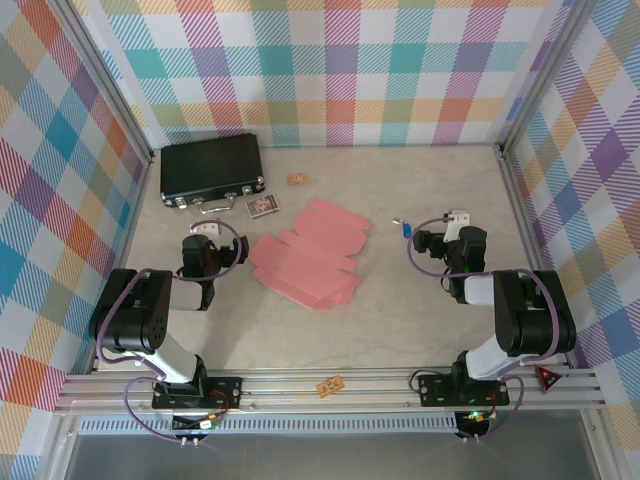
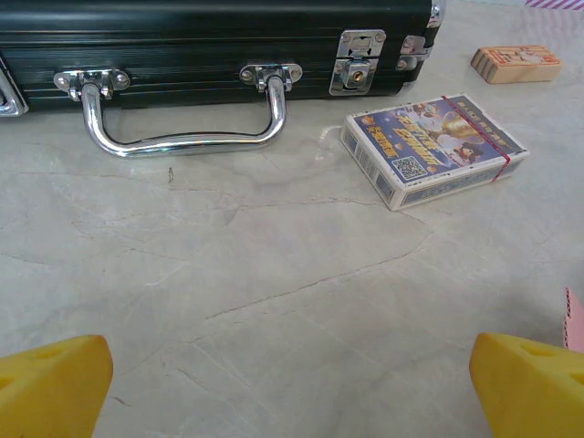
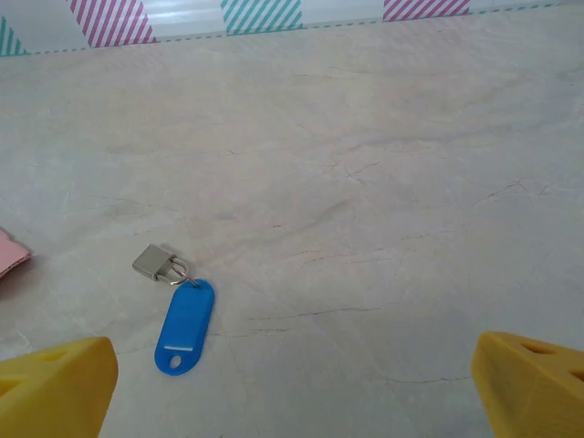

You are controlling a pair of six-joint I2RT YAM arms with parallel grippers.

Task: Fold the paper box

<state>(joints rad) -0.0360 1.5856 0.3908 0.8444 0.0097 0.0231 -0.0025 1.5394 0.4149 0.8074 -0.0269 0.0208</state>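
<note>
Arms are both folded back low near their bases, elbows bent and wrists pointing toward the far wall, one on each side of the paper box (image 1: 308, 255). The box is a salmon-pink die-cut sheet of thin card that lies flat and unfolded on the pale marbled table (image 1: 400, 320), about midway between the two arms. A sliver of its edge shows at the right margin of the left wrist view (image 2: 575, 319) and at the left margin of the right wrist view (image 3: 11, 251).

The left gripper (image 1: 207, 232) (image 2: 292, 392) is released, its yellow fingertips (image 2: 55, 383) spread wide over bare table and grasping nothing. It faces a black ribbed hard case with metal latches and a chrome handle (image 1: 212, 170) (image 2: 210, 36). Just beside the case lies a blue printed card pack (image 1: 262, 206) (image 2: 433, 146), with a small orange-brown block (image 1: 297, 179) (image 2: 516, 62) farther off.

The right gripper (image 1: 452, 222) (image 3: 292, 383) is likewise spread and empty. It is near a blue plastic key tag (image 1: 404, 228) (image 3: 185, 327) joined to a small silver padlock (image 3: 157, 264).
</note>
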